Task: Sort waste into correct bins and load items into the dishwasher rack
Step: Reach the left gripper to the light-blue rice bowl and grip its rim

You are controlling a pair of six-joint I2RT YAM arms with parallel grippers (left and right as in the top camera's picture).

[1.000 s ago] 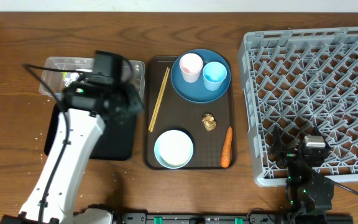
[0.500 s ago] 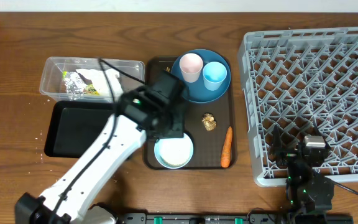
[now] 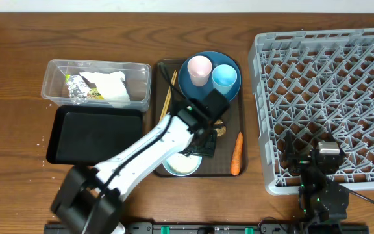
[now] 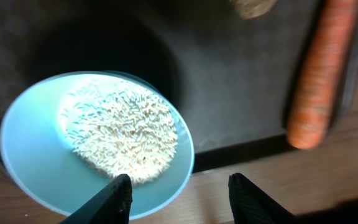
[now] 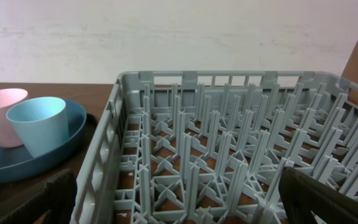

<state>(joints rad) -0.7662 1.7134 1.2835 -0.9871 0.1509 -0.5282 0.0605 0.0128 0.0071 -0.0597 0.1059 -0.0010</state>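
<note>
Fingers (image 4: 115, 198) (left, parted) above bowl (image 4: 27, 165) rim.

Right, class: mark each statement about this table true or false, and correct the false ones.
1. The bowl holds rice. True.
2. The carrot lies in the bowl. False: it lies on the brown tray, beside the bowl.
3. The pink cup and the blue cup both stand on the plate. True.
4. The tissue lies on the plate. False: it lies in the clear tub.
5. The right gripper is shut. False: it is open.
</note>
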